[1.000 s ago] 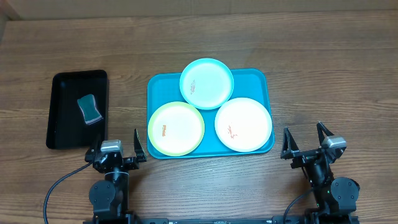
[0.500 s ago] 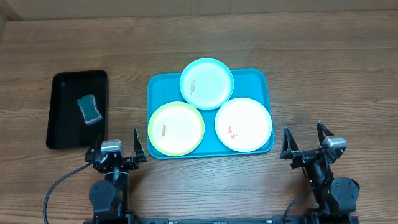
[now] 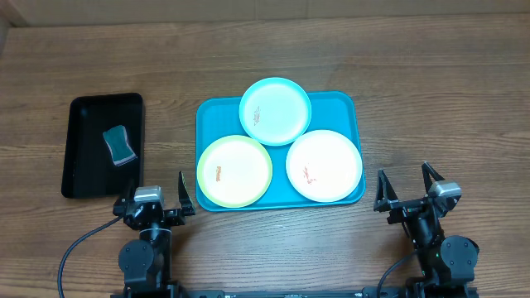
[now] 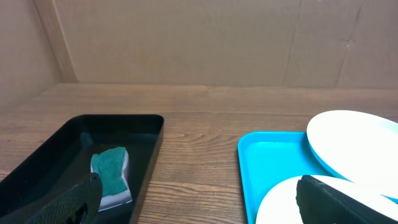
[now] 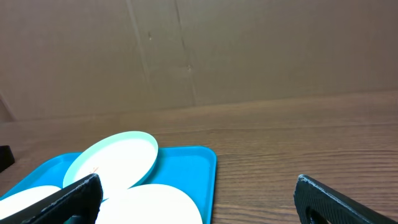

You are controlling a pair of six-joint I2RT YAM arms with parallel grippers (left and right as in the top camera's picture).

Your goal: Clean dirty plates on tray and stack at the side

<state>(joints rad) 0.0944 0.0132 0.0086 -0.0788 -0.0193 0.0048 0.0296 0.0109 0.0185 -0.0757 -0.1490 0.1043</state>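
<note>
The turquoise tray lies mid-table and carries three plates. A light blue plate sits at its far edge, a yellow-green plate at the near left and a white plate at the near right. Each has a small orange-red smear near its centre. My left gripper stands open near the table's front, left of the tray, with nothing between its fingers. My right gripper is open too, off the tray's near right corner. The right wrist view shows the light blue plate and the white plate ahead on the left.
A black rectangular tray sits at the left and holds a green-and-white sponge; the sponge shows in the left wrist view ahead of my left finger. A cardboard wall closes off the back of the wooden table.
</note>
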